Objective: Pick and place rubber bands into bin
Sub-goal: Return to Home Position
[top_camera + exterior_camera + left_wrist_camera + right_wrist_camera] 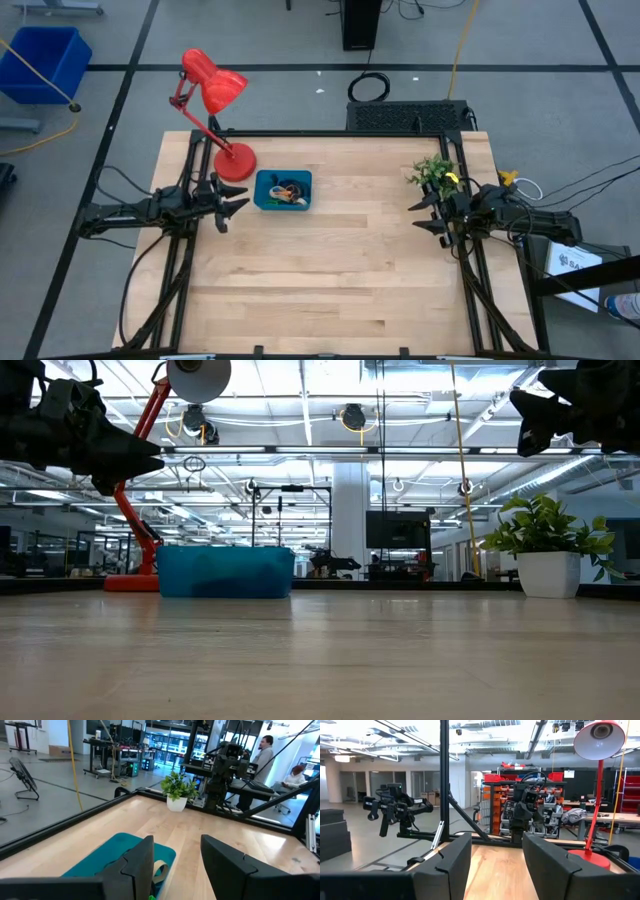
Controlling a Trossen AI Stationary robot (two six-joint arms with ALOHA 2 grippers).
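Note:
The teal bin [262,198] stands on the wooden table beside the red lamp's base and also shows in the low view [225,572]. Several rubber bands [288,190] lie inside it; a tan one [160,870] shows in the left wrist view. My left gripper [236,203] hovers level at the table's left edge, just left of the bin [112,855], open with nothing between its fingers [177,862]. My right gripper [420,214] hovers at the right edge, raised above the table, open and empty [496,865].
A red desk lamp [213,95] stands behind the bin at the far left. A small potted plant [435,172] sits at the far right, close to my right gripper. A black frame runs around the table. People [264,751] are in the room beyond.

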